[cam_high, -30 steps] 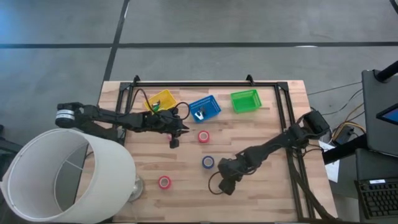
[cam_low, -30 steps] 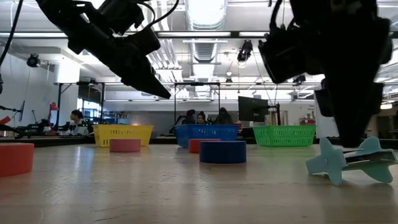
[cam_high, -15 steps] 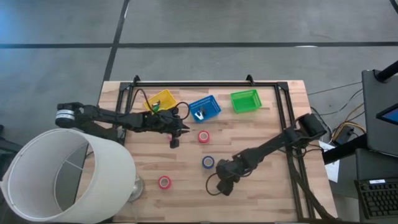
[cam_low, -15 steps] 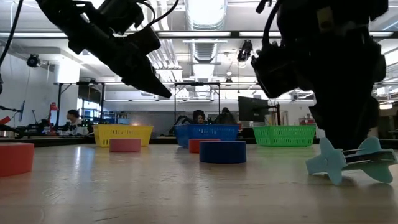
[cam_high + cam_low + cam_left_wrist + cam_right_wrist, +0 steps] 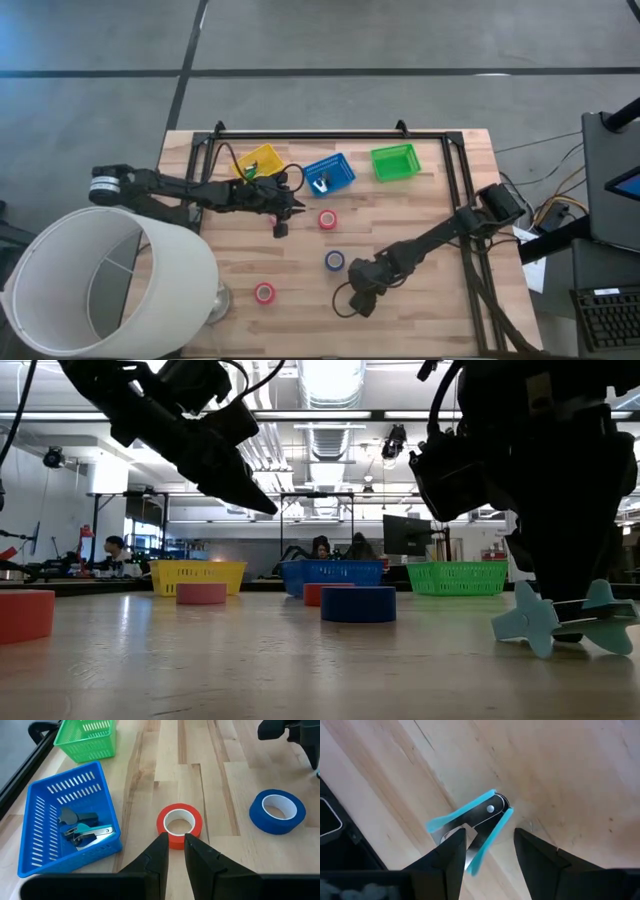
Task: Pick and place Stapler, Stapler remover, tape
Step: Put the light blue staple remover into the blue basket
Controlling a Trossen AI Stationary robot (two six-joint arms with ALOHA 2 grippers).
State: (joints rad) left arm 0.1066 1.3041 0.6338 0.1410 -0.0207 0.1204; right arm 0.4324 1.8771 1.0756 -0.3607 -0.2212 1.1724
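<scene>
A light-blue stapler remover (image 5: 479,822) lies flat on the wood near the table's near edge and shows in the low view (image 5: 545,622) too. My right gripper (image 5: 490,834) (image 5: 358,297) is open right above it, pointing down, one finger on either side. My left gripper (image 5: 176,842) (image 5: 298,207) is slightly open and hovers above the table, just short of a red tape roll (image 5: 179,824) (image 5: 327,219). The blue tape roll (image 5: 334,261) (image 5: 276,810) and another red roll (image 5: 264,293) lie flat. A third pink roll (image 5: 200,593) shows in the low view. My right gripper comes at the light-blue stapler remover from above, its fingers (image 5: 454,852) astride the remover. The remover lies flat on the table. I cannot tell whether a finger touches it.
Yellow (image 5: 258,160), blue (image 5: 343,168) and green (image 5: 394,162) baskets stand in a row at the far side; a dark metal-jawed tool (image 5: 82,827) lies in the blue one. A big white lampshade (image 5: 100,280) fills the near left corner. A black frame (image 5: 330,135) borders the table.
My right gripper has come down over the stapler remover and shifted slightly toward the near left; the remover has stayed where it was.
</scene>
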